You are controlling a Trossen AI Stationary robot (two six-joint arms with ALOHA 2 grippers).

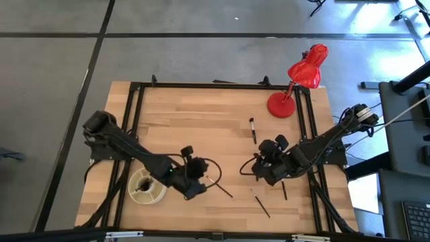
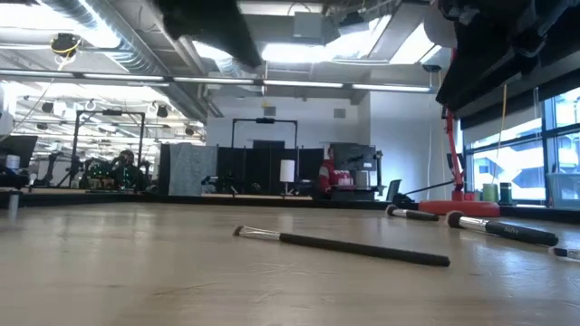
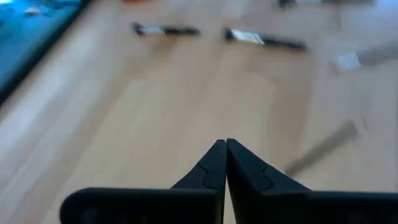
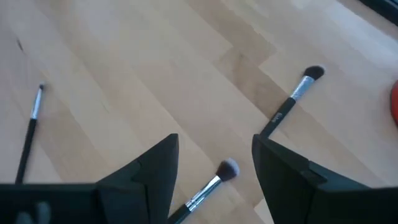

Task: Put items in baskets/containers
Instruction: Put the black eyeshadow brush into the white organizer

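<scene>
The cream-white round container (image 1: 146, 186) stands near the table's near-left corner, partly under my left arm. Thin makeup brushes lie flat on the wood: one at mid-table (image 1: 252, 130), one just right of my left gripper (image 1: 220, 187), two by the near edge (image 1: 261, 204) (image 1: 284, 190). My left gripper (image 1: 196, 183) (image 3: 225, 148) is shut on nothing, right of the container. My right gripper (image 1: 256, 169) (image 4: 214, 155) is open above a pale-tipped brush (image 4: 208, 186), which lies between and below its fingers, untouched. Another brush (image 4: 292, 99) lies beyond it.
A red desk lamp (image 1: 295, 84) stands at the far right, its round base (image 1: 281, 105) on the table. The low view shows a long brush (image 2: 344, 244) and two more (image 2: 503, 229) (image 2: 417, 215) lying flat. Black frame rails run along the table's edges.
</scene>
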